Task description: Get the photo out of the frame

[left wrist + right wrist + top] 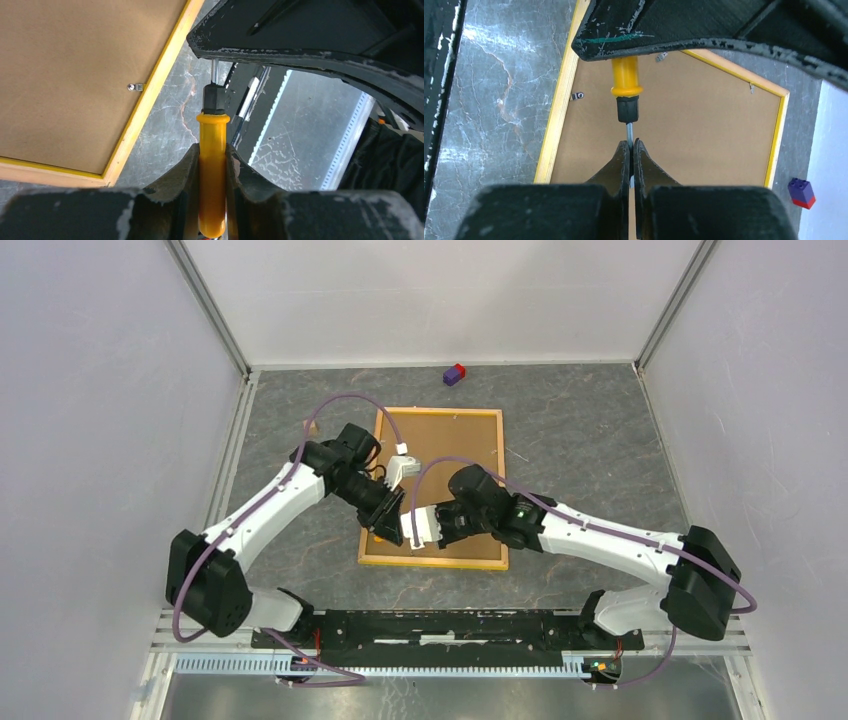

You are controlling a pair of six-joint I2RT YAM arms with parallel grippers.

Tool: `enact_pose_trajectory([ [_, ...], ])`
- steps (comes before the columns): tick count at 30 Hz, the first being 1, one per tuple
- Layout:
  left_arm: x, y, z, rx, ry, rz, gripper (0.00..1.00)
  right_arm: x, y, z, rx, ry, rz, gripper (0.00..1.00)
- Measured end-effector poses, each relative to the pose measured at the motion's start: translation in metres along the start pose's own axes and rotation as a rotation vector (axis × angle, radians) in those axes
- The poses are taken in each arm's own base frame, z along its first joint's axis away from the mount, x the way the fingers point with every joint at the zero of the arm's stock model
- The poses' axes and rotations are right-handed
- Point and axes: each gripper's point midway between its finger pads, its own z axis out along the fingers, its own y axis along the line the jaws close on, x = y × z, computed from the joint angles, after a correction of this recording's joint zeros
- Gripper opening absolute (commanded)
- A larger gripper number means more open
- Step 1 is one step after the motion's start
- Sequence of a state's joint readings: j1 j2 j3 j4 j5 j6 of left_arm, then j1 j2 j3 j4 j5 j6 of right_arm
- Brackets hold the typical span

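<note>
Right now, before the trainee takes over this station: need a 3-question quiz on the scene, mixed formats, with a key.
1. True or false: the rectangular picture frame with the narrow yellow border lies flat on the table with its brown fibreboard back facing up.
2. Which part of the yellow-handled screwdriver is the right gripper shut on? A) the yellow handle B) the metal shaft C) nothing
3. Fill in: the left gripper is closed on the screwdriver's ____.

Key: 1 true; 2 B; 3 handle.
</note>
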State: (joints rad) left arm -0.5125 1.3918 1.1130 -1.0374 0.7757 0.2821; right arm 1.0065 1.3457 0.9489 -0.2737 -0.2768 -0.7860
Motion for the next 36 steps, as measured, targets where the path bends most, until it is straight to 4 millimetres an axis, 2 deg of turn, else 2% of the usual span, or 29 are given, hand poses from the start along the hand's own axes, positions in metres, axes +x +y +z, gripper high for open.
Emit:
enact_pose_trajectory([
  [5, -0.01, 0.001, -0.012, -0.069, -0.108, 0.031, 0.68, -0.001, -0.006, -0.001, 0.032, -0.014, 0.088, 0.0],
  [12, -0.035, 0.011, -0.037, -0.151, -0.345, -0.018, 0.69, 0.008, -0.036, -0.01, 0.117, -0.074, 0.325, 0.0],
  [18, -0.047, 0.018, -0.041, -0.126, -0.437, -0.115, 0.67, -0.006, -0.037, -0.009, 0.107, -0.142, 0.403, 0.0],
  [22, -0.057, 0.017, -0.044, -0.085, -0.489, -0.153, 0.6, -0.009, -0.036, -0.005, 0.093, -0.159, 0.432, 0.0],
  [26, -0.062, 0.016, -0.043, -0.051, -0.514, -0.178, 0.43, -0.009, -0.035, -0.002, 0.087, -0.164, 0.455, 0.0],
  [29, -0.064, 0.016, -0.04, -0.03, -0.519, -0.191, 0.37, -0.01, -0.036, -0.001, 0.089, -0.168, 0.465, 0.0],
  [30, -0.065, 0.016, -0.039, -0.027, -0.519, -0.197, 0.32, -0.01, -0.036, -0.001, 0.091, -0.171, 0.467, 0.0],
  [33, -0.065, 0.013, -0.038, 0.0, -0.52, -0.206, 0.07, -0.011, -0.037, -0.001, 0.092, -0.173, 0.474, 0.0],
  [34, -0.066, 0.012, -0.038, 0.005, -0.522, -0.209, 0.02, -0.01, -0.036, 0.0, 0.09, -0.172, 0.475, 0.0],
  [36, -0.066, 0.013, -0.039, 0.007, -0.527, -0.211, 0.02, -0.011, -0.036, 0.0, 0.087, -0.175, 0.475, 0.17],
])
